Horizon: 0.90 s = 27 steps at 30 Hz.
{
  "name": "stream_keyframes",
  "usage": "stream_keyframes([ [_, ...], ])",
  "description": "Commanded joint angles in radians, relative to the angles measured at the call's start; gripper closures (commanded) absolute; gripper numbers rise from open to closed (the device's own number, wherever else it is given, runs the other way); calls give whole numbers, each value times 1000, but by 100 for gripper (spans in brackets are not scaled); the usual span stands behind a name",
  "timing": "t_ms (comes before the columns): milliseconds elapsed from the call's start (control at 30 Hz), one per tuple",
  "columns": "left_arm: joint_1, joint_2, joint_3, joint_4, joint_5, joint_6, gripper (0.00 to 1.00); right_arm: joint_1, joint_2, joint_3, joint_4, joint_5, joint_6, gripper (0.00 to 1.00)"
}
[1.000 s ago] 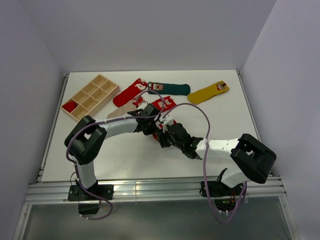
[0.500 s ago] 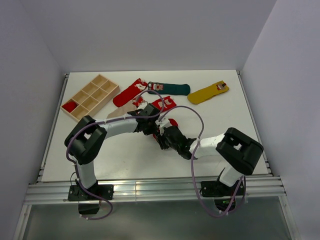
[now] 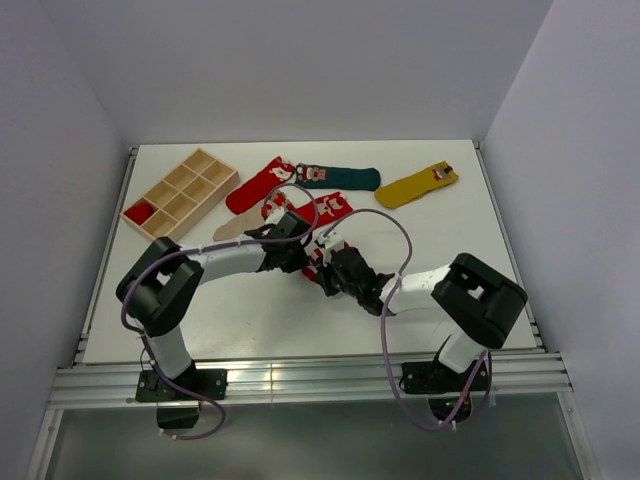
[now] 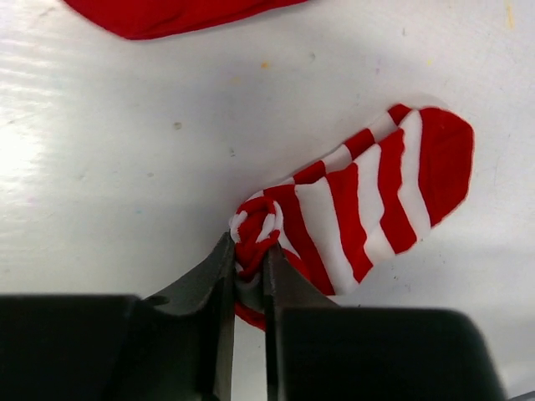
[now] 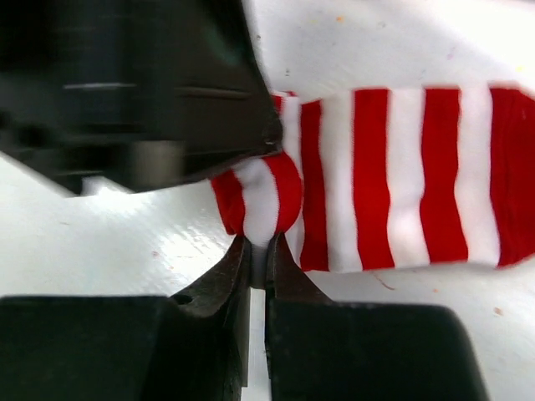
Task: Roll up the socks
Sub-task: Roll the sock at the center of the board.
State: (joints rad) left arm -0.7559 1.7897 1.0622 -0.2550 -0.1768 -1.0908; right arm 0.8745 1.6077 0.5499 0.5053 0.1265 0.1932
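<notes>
Table-wide, little had shifted in the last second: on the white table [image 3: 250, 325] the plain red sock [image 3: 256, 186], the dark green sock [image 3: 348, 178], the mustard yellow sock [image 3: 417, 186] and the beige sock [image 3: 238, 225] lay flat where they had been, none of them rolled. My right arm [image 3: 478, 300] had drawn its elbow in toward the middle, and the left arm [image 3: 158, 290] had swung its elbow slightly outward. That brought the right wrist tighter over, and the left wrist slightly back from, the red-and-white striped fabric sock [image 4: 368, 200] near the table's centre. Its near end was curled into a small tight coil and its toe was flat. The left gripper [image 4: 247, 261] was easing open at that coil, and the right gripper [image 5: 257, 249] was nipped onto it from the opposite side. I judged the roll as only begun.
</notes>
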Motion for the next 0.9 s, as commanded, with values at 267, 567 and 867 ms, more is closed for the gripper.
stream_keyframes([
  [267, 44, -234, -232, 238, -9, -92, 28, -241, 55, -7, -13, -497, 258, 100],
  [567, 44, -268, -318, 353, 26, -86, 19, -351, 205, 27, 99, -809, 460, 100],
  [867, 44, -197, -335, 401, 74, -93, 24, -410, 284, 70, 82, -850, 574, 100],
])
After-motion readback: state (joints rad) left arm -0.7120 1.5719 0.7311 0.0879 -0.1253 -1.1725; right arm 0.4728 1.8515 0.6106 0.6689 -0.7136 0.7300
